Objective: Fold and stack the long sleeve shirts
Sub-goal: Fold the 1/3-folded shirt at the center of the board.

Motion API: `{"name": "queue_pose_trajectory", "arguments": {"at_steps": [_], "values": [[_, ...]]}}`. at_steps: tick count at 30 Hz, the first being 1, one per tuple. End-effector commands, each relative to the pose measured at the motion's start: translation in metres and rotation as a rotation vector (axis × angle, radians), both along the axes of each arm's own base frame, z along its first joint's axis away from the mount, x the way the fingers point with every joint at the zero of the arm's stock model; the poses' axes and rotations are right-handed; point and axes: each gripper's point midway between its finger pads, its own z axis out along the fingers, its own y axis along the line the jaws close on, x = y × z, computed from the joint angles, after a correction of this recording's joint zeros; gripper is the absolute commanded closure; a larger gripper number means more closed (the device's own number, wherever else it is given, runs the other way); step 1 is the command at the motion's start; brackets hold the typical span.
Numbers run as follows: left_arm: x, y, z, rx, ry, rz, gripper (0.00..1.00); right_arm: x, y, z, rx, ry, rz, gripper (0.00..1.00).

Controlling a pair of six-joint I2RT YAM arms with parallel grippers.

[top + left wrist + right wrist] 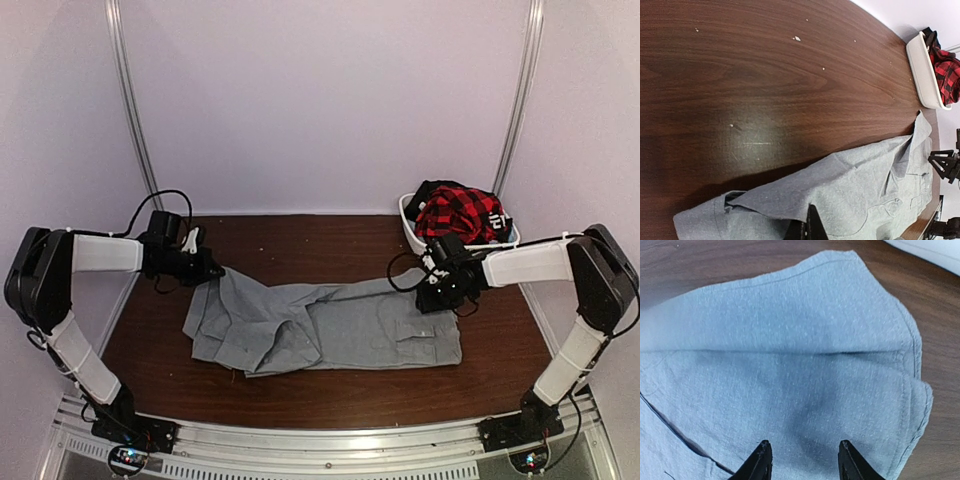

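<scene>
The grey shirt [330, 325] lies spread across the middle of the brown table [300, 240], rumpled at its left end. At the frame's left, the left claw [207, 268] is pressed together, pinching the shirt's upper left corner. The right claw [440, 295] stands spread over the shirt's upper right corner, gripping nothing. A white basket [407, 222] at upper right holds red checked cloth [455, 212]
</scene>
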Motion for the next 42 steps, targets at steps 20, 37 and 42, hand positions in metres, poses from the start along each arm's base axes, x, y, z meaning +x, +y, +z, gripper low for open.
{"name": "queue_pose_trajectory", "arguments": {"at_steps": [20,37,42], "values": [[0.005,-0.017,-0.005,-0.184,-0.056,-0.013,0.70,-0.061,0.086,-0.006,0.165,-0.022,0.183,0.54],[0.020,-0.016,-0.011,-0.144,-0.104,-0.026,0.96,-0.074,0.074,-0.036,0.069,0.023,0.168,0.54],[0.033,-0.014,0.007,-0.127,-0.130,-0.014,1.00,-0.076,0.060,-0.047,-0.002,0.039,0.139,0.55]]}}
